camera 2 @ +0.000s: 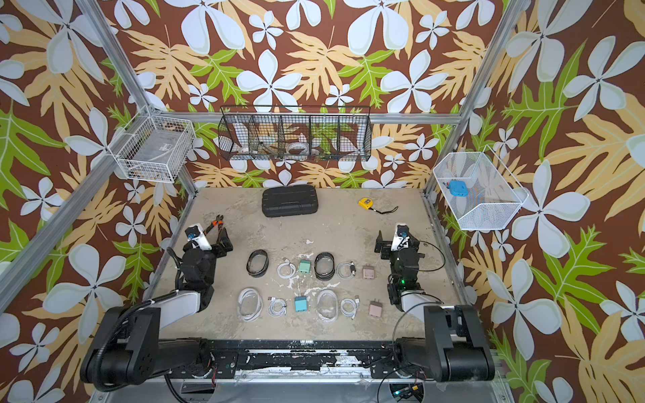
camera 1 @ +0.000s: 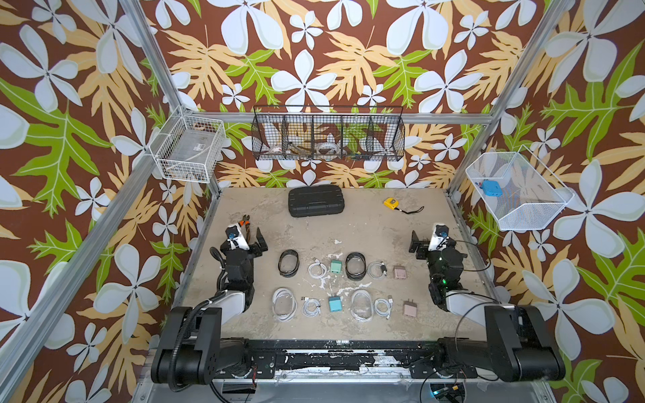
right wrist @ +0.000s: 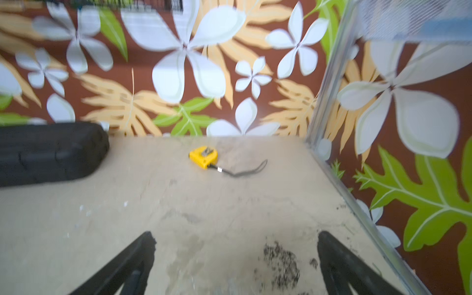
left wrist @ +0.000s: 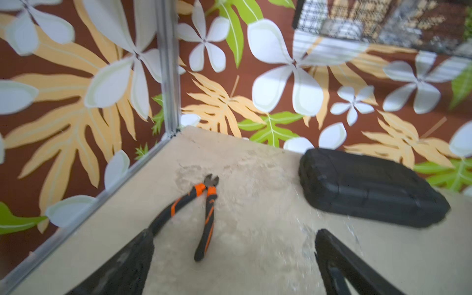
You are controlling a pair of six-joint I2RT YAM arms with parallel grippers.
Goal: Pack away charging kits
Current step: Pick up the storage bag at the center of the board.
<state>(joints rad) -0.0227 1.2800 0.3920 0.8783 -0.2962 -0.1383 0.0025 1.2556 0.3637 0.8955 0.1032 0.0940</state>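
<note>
Four charging kits lay unpacked on the table, set out in two rows between the arms, and no piece was seen inside a case. At the far edge sat the large black ribbed case, no part of the job and best left alone. The left gripper hung with its jaws spread wide and nothing between them, near the pliers. The right gripper was likewise wide open and empty, facing the yellow tape measure. Neither touched any piece, so the step in hand was judged to be the first reach.

Cases ought to come first, being the biggest: the black-rimmed oval cases in the far row and the clear oval cases in the near row. Whether their lids were shut could not be told from above. One gripper would do well to steady a case by its rim while the other loaded it.

Next came the coiled white cables, each just beside a case. A pinch across the whole coil should keep it from springing loose.

Last were the teal plugs and pink plugs. These wanted a grip on the flat sides, clear of the prongs, each paired with the case next along its row.
</note>
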